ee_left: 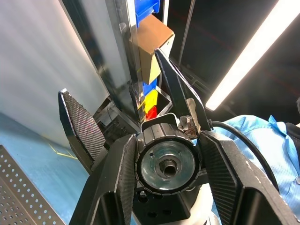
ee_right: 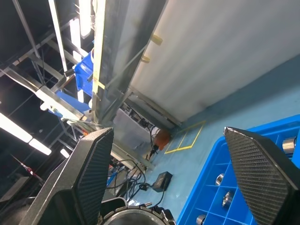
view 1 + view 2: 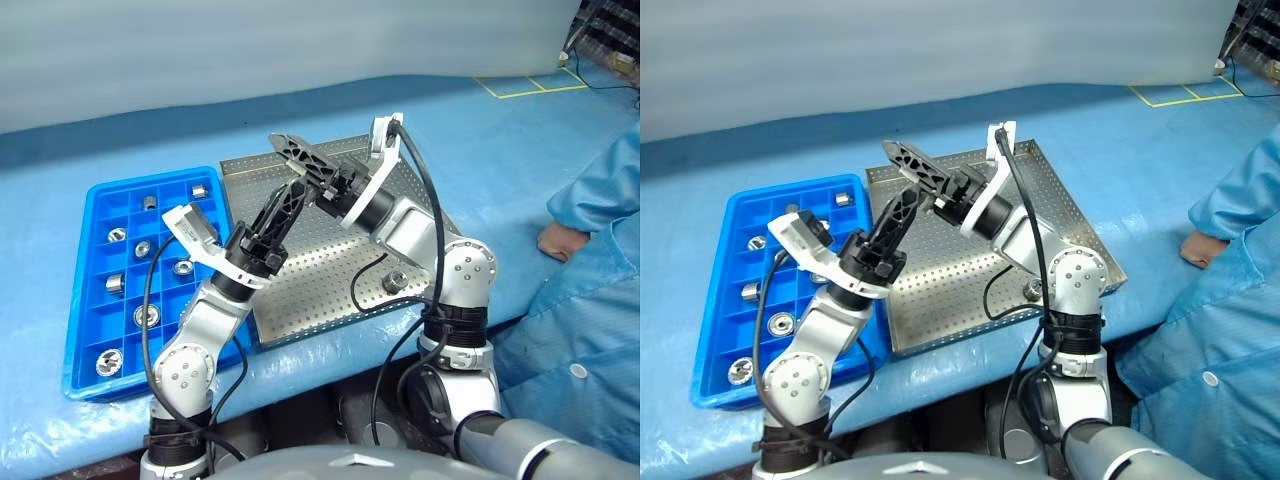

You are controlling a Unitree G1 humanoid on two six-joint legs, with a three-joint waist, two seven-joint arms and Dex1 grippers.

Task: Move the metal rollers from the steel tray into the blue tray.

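Above the perforated steel tray, the left end effector is clenched on a ribbed, shiny metal roller w/ a central hole, its textured black fingers pressing both sides. The right end effector stands released just beside it, fingers wide apart. One roller lies on the steel tray; others sit in square compartments of the blue plastic tray, alongside on the desk.

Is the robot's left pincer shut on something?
Yes. The left pincer is shut on a roller, fingers pressed against both sides.
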